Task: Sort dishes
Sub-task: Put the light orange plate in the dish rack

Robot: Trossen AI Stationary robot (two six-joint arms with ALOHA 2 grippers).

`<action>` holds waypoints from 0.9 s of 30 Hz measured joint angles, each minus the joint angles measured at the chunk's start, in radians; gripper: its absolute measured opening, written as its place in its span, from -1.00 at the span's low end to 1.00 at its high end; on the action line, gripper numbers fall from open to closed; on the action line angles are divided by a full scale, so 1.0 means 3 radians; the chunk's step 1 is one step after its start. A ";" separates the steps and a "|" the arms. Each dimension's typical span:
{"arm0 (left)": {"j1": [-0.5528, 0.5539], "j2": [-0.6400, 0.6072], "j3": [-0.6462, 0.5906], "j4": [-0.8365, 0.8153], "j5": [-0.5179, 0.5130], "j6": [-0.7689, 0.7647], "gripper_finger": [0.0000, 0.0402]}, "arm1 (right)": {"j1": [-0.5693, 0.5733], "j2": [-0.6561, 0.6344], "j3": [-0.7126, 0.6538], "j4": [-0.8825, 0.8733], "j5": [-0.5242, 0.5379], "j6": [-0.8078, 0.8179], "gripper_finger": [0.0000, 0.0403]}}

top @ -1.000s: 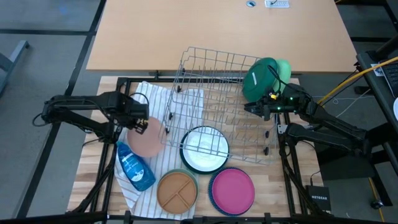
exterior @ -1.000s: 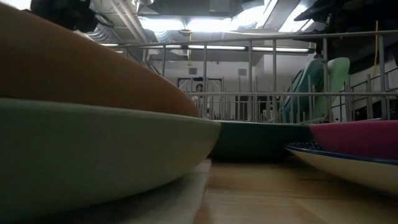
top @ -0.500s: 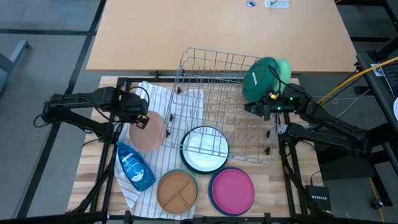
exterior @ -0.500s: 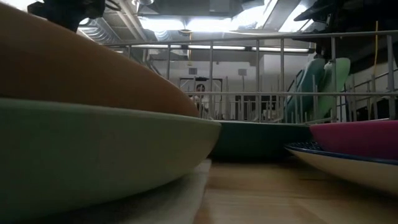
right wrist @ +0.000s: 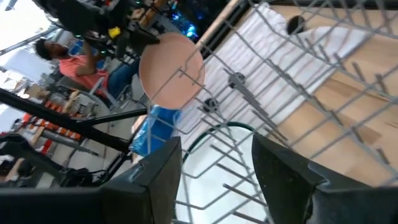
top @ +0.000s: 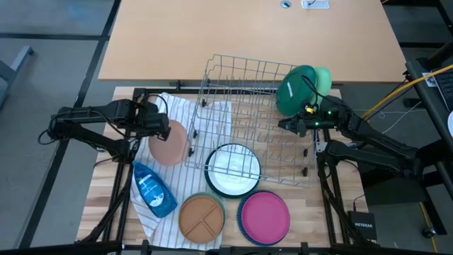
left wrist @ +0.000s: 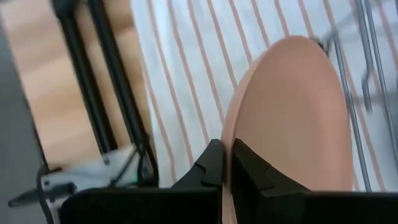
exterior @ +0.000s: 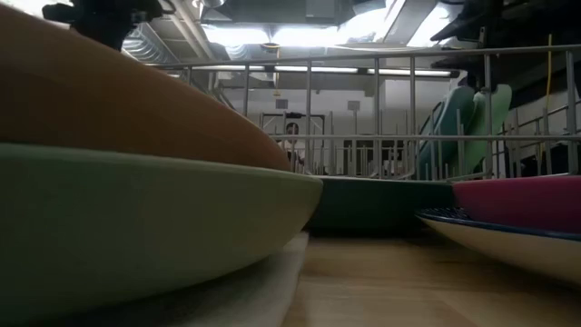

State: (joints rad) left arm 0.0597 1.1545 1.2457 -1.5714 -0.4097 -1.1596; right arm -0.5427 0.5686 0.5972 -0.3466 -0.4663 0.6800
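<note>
A wooden worktop (top: 322,212) seen from above, with a wire rack (top: 258,120) across its middle and a striped cloth (top: 177,177) on its left half. The left gripper (top: 160,130) hangs over the cloth near the worktop's left edge, its fingers (left wrist: 214,171) closed tight on the rim of a peach plate (top: 169,142), held on edge. The plate's far rim sits just beside the rack's left wall. The right gripper (top: 291,125) hovers over the rack's right side with its fingers (right wrist: 283,171) half open, holding nothing. Two dishes stand upright at the rack's back right corner: a dark green plate (top: 295,90) and a light green plate (top: 323,76) behind it. A white plate (top: 232,170) with a dark rim lies under the rack's front edge. Along the worktop's front edge lie a tan divided plate (top: 202,216) and a magenta plate (top: 264,217), nearly touching. A blue bottle (top: 153,188) lies on the cloth near the front left corner. Most rack slots stand open.
</note>
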 joint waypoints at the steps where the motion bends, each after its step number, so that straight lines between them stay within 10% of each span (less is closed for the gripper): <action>1: 0.0003 0.0000 0.0000 0.0002 -0.0123 -0.0044 -1.00 | -0.0001 0.0000 0.0000 -0.0030 0.0035 -0.0010 -0.01; 27: 0.0487 0.0000 0.0003 0.0492 -0.2124 -0.0177 -1.00 | -0.0001 0.0151 0.0000 0.0151 0.0566 -0.0122 -0.01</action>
State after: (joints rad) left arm 0.2058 1.1545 1.2465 -1.4237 -1.0470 -1.2126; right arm -0.5430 0.6140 0.5972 -0.3012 -0.2966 0.6434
